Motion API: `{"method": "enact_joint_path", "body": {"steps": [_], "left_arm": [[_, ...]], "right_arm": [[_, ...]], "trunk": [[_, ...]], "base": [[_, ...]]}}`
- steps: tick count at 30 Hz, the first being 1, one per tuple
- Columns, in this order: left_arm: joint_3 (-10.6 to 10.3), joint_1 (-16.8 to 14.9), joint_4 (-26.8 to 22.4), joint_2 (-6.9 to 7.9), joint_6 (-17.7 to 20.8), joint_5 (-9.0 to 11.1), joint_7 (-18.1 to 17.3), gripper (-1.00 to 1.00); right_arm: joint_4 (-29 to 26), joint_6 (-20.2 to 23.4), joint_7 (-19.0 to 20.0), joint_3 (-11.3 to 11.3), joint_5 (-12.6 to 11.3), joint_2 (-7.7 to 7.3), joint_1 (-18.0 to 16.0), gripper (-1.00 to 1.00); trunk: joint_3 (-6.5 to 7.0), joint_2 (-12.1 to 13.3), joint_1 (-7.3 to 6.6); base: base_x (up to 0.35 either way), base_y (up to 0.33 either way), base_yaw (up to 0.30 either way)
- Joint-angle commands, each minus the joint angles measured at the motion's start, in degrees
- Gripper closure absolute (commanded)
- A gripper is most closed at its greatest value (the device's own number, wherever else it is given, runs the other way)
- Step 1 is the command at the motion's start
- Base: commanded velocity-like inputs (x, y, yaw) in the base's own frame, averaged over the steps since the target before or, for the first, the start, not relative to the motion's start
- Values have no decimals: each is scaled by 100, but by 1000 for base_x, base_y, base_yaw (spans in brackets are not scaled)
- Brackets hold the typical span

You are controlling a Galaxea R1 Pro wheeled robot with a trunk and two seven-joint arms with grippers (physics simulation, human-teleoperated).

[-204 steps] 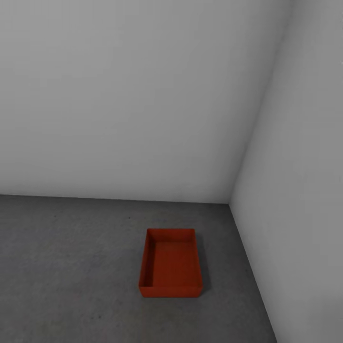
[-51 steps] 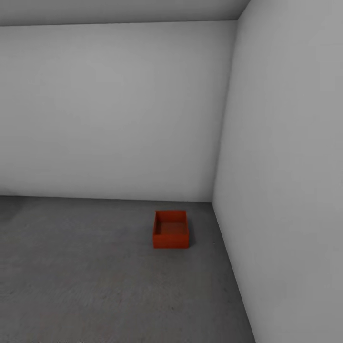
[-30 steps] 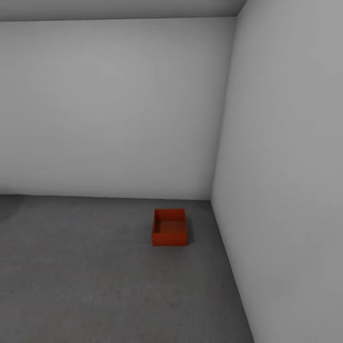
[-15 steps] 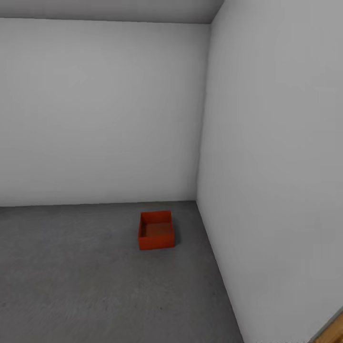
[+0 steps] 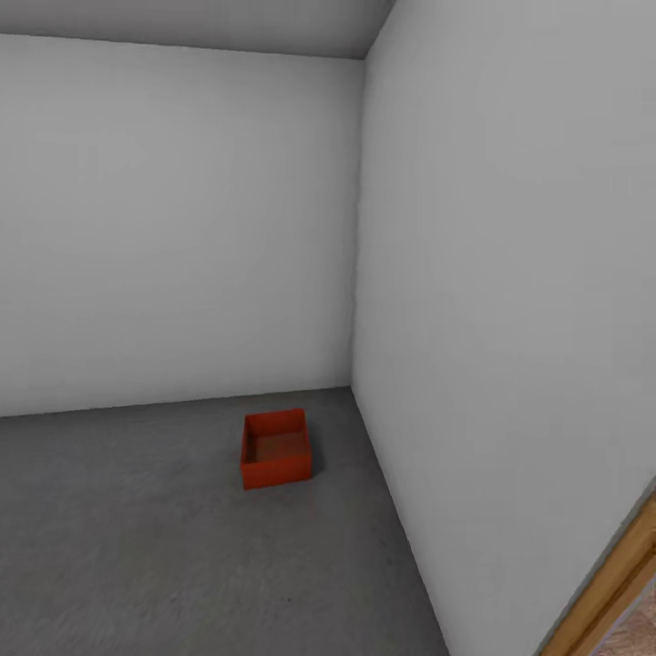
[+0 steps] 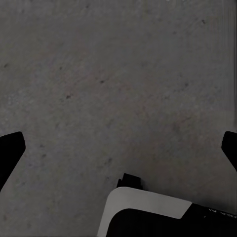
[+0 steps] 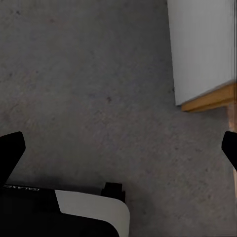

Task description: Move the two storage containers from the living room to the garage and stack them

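One orange-red storage container (image 5: 275,447) sits lidless on the dark grey concrete floor (image 5: 164,556) of the garage, close to the corner where two pale grey walls meet. It looks empty inside. My left gripper (image 6: 118,148) hangs open over bare concrete, its dark fingertips (image 6: 11,148) at the edges of the left wrist view. My right gripper (image 7: 118,148) is also open, with nothing between its fingers, above the floor.
A pale wall (image 5: 510,301) runs along the right, ending in a wooden door frame (image 5: 612,583) at the lower right. The right wrist view shows the wall's end (image 7: 200,49) and the wooden door frame (image 7: 207,98). Open concrete stretches left of the container.
The view has swung: the container sits a little further left than a second ago, and the wooden door frame has come into the lower right corner.
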Motion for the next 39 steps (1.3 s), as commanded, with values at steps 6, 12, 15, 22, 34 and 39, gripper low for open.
{"method": "enact_joint_path", "body": {"steps": [6, 12, 15, 22, 34, 39], "left_arm": [[-1, -5, 6, 0, -16, 21, 3, -100], [-1, -5, 6, 0, -19, 21, 5, -100], [-1, -5, 6, 0, -17, 20, 6, -100], [-1, -5, 6, 0, -15, 20, 4, -100], [-1, -5, 6, -5, -15, 21, 2, -100], [-1, -3, 6, -3, -15, 21, 4, -100]], "right_arm": [[23, -37, 13, 1, 12, -1, -11, -100], [23, -33, 13, 1, 12, -1, -11, -100], [23, -33, 13, 1, 12, -1, -11, -100], [23, -33, 13, 1, 12, -1, -11, -100], [23, -33, 13, 1, 12, 3, -11, -100], [23, -33, 13, 1, 12, 2, -11, -100]], "trunk": [[36, -9, 2], [81, -9, 2], [104, -9, 2], [157, -9, 2], [182, -9, 2], [152, -9, 2]], "base": [[0, 0, -184], [0, 0, -182], [0, 0, -182], [0, 0, -177], [0, 0, -50], [0, 0, 0]]}}
